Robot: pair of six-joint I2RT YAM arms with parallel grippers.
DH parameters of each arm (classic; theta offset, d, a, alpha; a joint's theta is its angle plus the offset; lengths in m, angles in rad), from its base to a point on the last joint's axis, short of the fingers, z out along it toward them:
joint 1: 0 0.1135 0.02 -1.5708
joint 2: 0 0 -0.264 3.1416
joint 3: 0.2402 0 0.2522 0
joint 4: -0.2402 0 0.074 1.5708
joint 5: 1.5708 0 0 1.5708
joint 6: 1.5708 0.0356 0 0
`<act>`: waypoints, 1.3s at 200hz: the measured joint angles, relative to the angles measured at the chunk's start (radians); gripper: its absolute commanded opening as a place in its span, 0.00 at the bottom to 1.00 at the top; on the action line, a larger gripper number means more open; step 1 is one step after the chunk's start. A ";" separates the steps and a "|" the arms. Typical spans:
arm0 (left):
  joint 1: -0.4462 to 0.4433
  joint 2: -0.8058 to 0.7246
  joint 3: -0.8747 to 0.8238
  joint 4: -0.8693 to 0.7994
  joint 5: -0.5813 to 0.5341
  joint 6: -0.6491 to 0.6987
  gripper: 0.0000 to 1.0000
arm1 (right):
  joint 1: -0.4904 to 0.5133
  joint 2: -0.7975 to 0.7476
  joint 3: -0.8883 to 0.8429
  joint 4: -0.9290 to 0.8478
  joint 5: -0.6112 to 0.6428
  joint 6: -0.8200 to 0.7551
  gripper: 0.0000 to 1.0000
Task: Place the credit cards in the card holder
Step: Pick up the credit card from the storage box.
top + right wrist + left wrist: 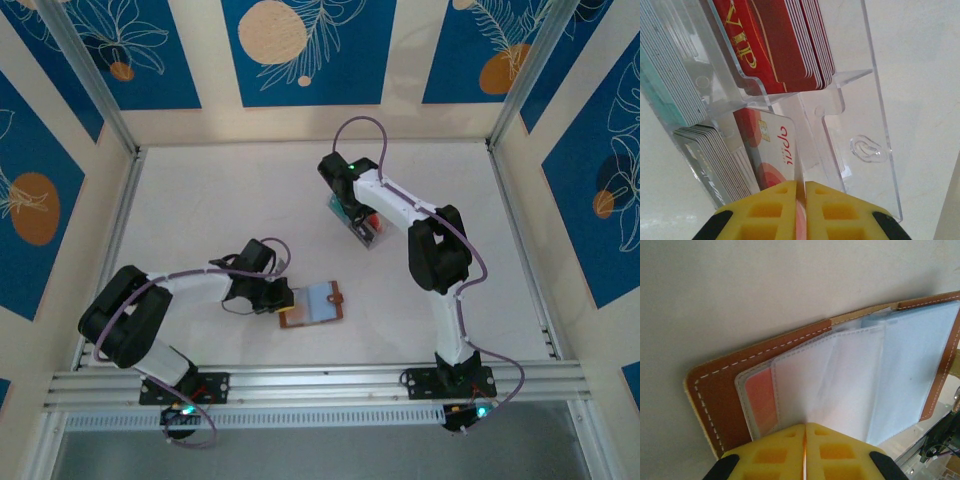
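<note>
The card holder lies open and flat on the white surface, its pale blue inside facing up and its brown snap tab on the right-hand edge. The left gripper is right at the holder's left edge. From the left wrist camera, its 2 yellow fingers are pressed tight together with only a thin seam between them. They pinch the edge of a clear sleeve page that rises from the brown leather cover. A reddish card already sits in the sleeve nearest that cover.

Beyond the holder and a little to its right, well apart from it, stands a clear plastic tray, and the right gripper is down at it. In the right wrist view, those fingers are clamped on the near end of a red-and-white card, which lies in one of the tray's compartments. In the next compartment a stack of red cards with gold lettering stands on edge. To their left is a stack of teal cards, and below that a stack of dark cards showing pale edges. So most of the credit cards are in the tray, on the far side of the holder.
</note>
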 measured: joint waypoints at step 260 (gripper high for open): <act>0.000 -0.006 -0.015 0.026 0.007 0.000 0.08 | 0.013 -0.043 0.112 -0.098 -0.022 -0.026 0.00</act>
